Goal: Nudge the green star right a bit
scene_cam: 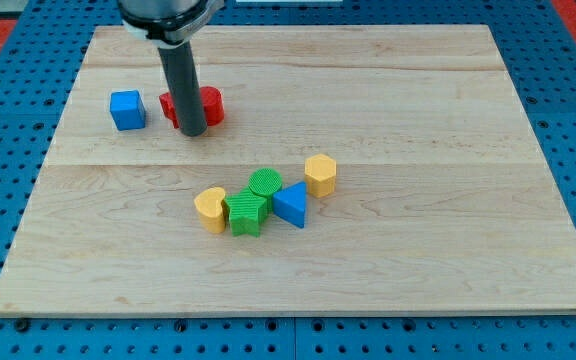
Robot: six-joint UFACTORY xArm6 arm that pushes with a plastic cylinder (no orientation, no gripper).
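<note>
The green star (246, 212) lies in a cluster near the board's middle. It touches a yellow heart-shaped block (209, 208) on its left, a green round block (265, 183) above it and a blue triangle (291, 205) on its right. A yellow hexagon (320, 174) stands just right of the cluster. My tip (192, 132) rests on the board well above and left of the star, in front of a red block (202, 105) that the rod partly hides.
A blue cube (127, 109) sits at the view's upper left, left of the red block. The wooden board (448, 250) lies on a blue perforated table; its edges run close to the view's left, right and bottom.
</note>
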